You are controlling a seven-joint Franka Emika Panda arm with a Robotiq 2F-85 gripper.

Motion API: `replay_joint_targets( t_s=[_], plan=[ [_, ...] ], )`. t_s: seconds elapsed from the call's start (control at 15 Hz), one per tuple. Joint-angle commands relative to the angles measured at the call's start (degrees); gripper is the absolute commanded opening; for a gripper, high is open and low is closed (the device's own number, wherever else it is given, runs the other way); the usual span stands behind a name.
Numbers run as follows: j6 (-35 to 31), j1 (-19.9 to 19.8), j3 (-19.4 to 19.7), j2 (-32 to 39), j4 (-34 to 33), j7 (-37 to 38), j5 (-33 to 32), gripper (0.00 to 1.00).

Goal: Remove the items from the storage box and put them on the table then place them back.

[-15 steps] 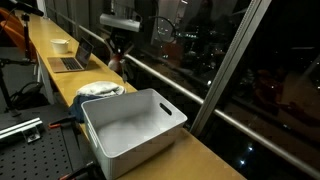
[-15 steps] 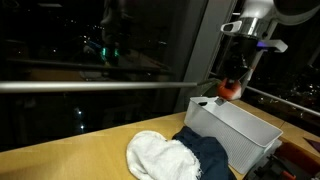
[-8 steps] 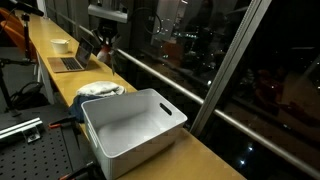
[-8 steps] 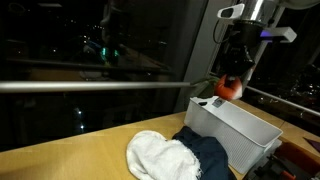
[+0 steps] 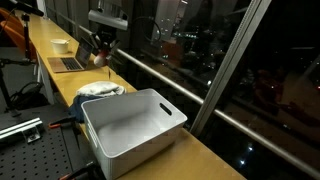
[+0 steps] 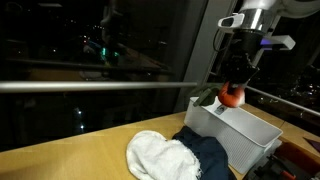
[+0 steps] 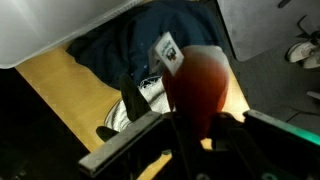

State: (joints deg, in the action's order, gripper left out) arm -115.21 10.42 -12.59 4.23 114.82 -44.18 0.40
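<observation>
My gripper (image 6: 232, 90) hangs in the air, shut on the red and white soft toy, past the far end of the white storage box (image 6: 240, 130). The wrist view shows the toy (image 7: 195, 80) filling the space between the jaws of the gripper (image 7: 195, 125). Straight below it lie the dark navy garment (image 7: 140, 45) and the white cloth (image 7: 150, 92) on the yellowish table (image 7: 55, 75). Both pieces, the cloth (image 6: 155, 155) and the garment (image 6: 205, 155), are heaped beside the box. The box (image 5: 135, 130) looks empty inside, and the gripper (image 5: 100, 55) is above the pile (image 5: 100, 90).
An open laptop (image 5: 68, 62) and a small white bowl (image 5: 60, 45) sit farther along the table. A grey perforated bench (image 5: 30, 150) runs alongside the table's near side. Dark window glass with a metal rail (image 6: 90, 86) bounds the far side.
The gripper has carried the soft toy a short way, staying at the same height.
</observation>
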Motion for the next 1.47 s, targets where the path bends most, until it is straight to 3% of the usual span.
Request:
replay_joint_targets(
  t_s=[0.0, 0.47, 1.0, 1.4],
  plan=[
    [1.16, 0.23, -0.13, -0.03, -0.32, -1.39, 0.91, 0.51],
    [1.13, 0.7, -0.61, 0.94, -0.81, -2.33, 0.47, 1.0],
    [-3.13, 1.02, -0.69, 6.08, -0.36, -1.28, -4.62, 1.0],
    [-8.37, 3.44, -1.32, 13.65, -1.93, 4.27, -10.13, 1.0]
  ],
)
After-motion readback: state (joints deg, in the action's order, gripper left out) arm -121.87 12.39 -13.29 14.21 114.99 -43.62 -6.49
